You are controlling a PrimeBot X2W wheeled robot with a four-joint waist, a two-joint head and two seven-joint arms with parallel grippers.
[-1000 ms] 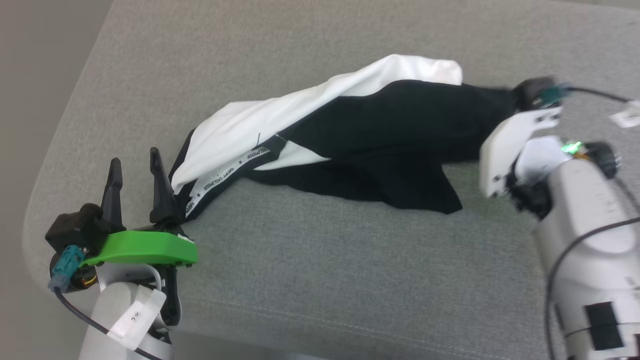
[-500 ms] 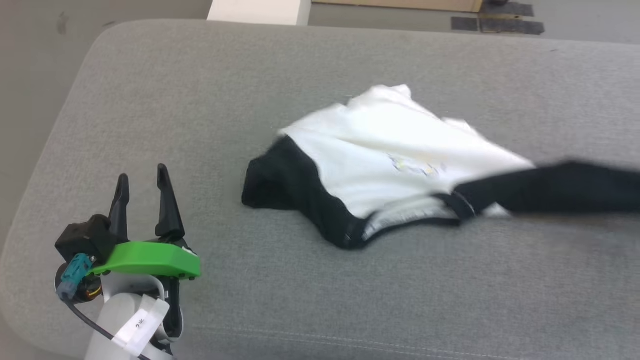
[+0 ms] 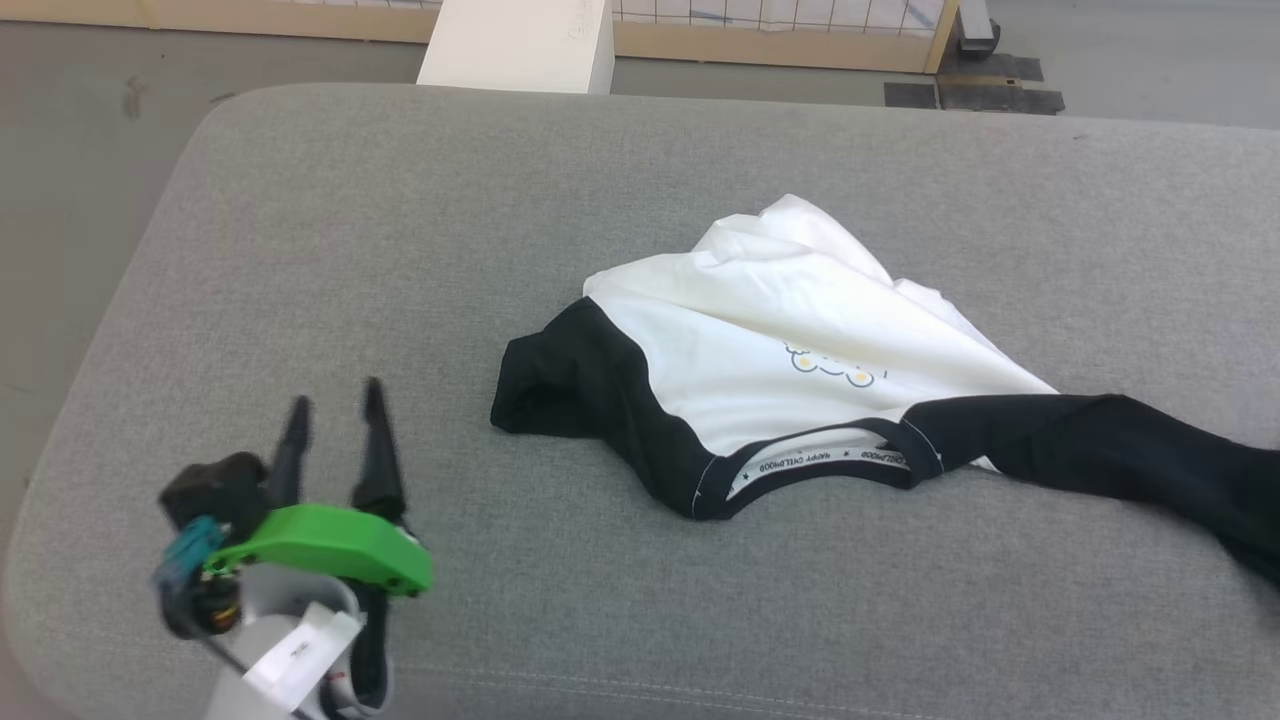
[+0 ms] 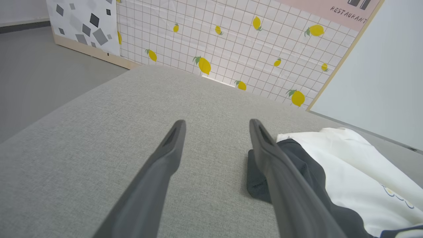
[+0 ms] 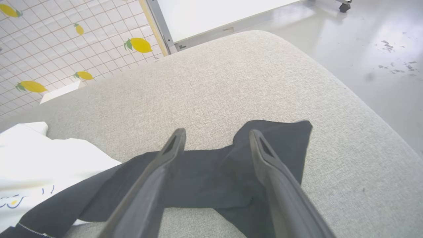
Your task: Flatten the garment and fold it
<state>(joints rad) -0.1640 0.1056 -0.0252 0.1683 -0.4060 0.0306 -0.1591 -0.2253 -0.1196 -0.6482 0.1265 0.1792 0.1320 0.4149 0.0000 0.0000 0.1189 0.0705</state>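
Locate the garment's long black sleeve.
In the head view the black sleeve runs from the garment's neck band to the right edge, flat on the grey cushion; in the right wrist view its end lies beneath the open right gripper.

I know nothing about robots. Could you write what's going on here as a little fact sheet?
surface: grey padded bench
garment: white shirt with black sleeves, crumpled, not yet flat or folded
cartoon print: facing up on the white front
black sleeve: stretched out toward the robot's right
left gripper: open, empty, apart from the shirt
right gripper: open, above the sleeve's end, gripping nothing
background: lemon-patterned wall
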